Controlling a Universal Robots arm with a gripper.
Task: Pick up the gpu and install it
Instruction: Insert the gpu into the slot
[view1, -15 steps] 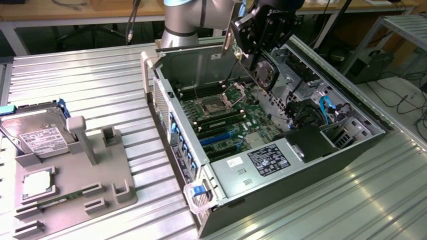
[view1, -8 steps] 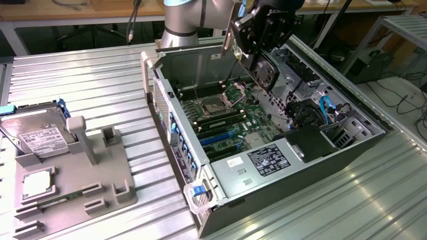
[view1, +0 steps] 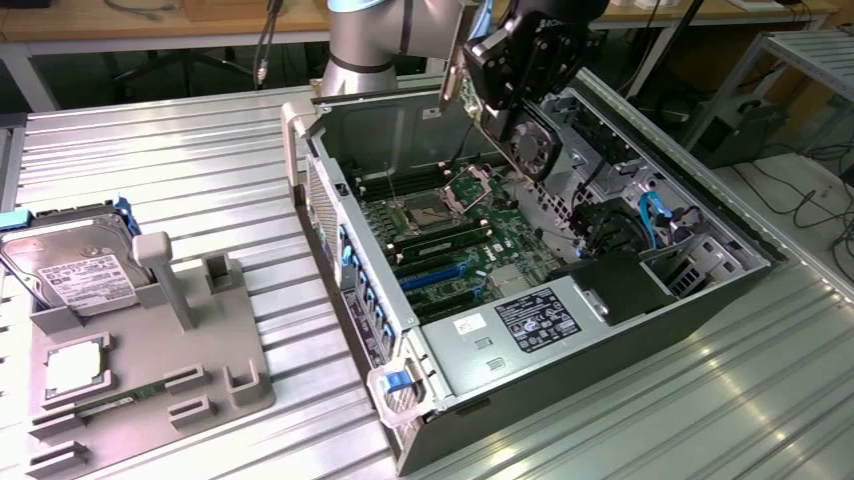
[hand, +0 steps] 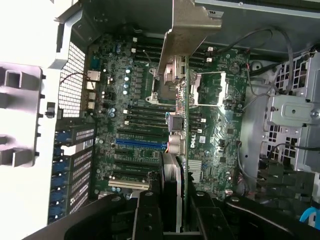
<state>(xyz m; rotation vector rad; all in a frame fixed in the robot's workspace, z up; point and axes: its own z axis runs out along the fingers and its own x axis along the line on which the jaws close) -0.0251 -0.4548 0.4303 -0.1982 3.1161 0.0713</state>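
You can count the pick-up as done: the gpu (view1: 537, 150) is off the table and hangs in the air over the open computer case (view1: 387, 115), well apart from the grey fixture (view1: 200, 340) at the exterior view's left, where the hard drive (view1: 80, 270) stands. The gripper (hand: 176, 212) pinches the card from both faces. In the wrist view you see one black finger (hand: 150, 215) on each side of it and the card running edge-on away from them, its metal bracket (hand: 192, 25) at the far end. The installing is what remains. The card sits above the motherboard (view1: 454, 225) and touches nothing in the case that the pictures show. In the exterior view its fan face is upright, about square to the board. From the wrist view its edge lies roughly over the processor socket (hand: 207, 90), beside the blue expansion slots (hand: 140, 142) rather than over them. So I judge the task about halfway: gripped and carried over the case, not yet lined up with a slot, lowered or seated.
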